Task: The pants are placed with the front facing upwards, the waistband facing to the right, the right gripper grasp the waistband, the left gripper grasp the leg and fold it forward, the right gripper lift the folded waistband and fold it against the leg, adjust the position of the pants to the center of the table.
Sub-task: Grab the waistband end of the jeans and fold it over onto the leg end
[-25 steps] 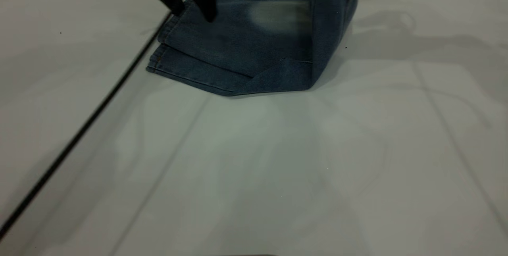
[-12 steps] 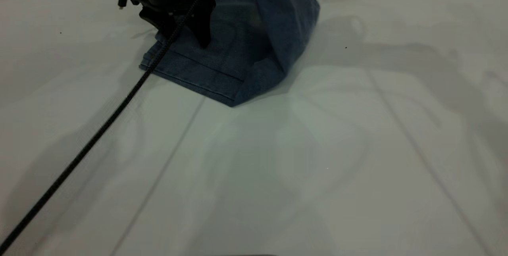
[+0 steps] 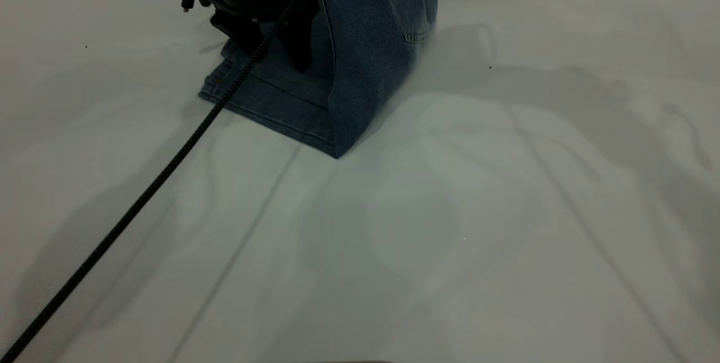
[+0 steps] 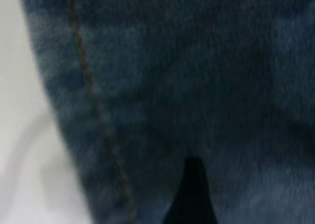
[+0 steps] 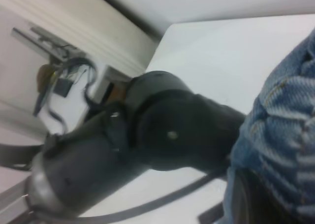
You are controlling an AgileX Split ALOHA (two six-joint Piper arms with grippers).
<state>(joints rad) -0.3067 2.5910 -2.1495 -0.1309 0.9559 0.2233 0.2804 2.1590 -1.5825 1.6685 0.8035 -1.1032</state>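
Exterior view, from left to right: a braided black cable (image 3: 140,197) runs diagonally from the lower left corner up across the table (image 3: 506,228) to the left gripper (image 3: 274,34), which stands at the far side of the table, left of centre. Its two black fingers (image 3: 298,42) point downward with a clear gap between them, and their tips are pressed onto the flat leg part of the pants (image 3: 360,59); no fabric can be seen pinched between them. The leg hems, with their tan stitching, lie flat on the table just below and left of that gripper, one layer stacked on the other. Just to the right of the gripper, the waist half of the denim pants rises steeply from the fold at the near corner and leans over the flat leg part, running out of the picture at the top edge. A pocket corner shows on the raised cloth's right side. The waistband itself and the right gripper are above the picture's edge and cannot be seen in this view.

Left wrist view shows denim filling nearly the whole picture, with a tan seam and one dark fingertip (image 4: 193,194) against the cloth, and a strip of white table beside it.

Right wrist view shows the black body of the left arm (image 5: 147,140) over the table, and ruched denim (image 5: 285,135) close to the camera; whether the right gripper's fingers are clamped on the denim cannot be told.
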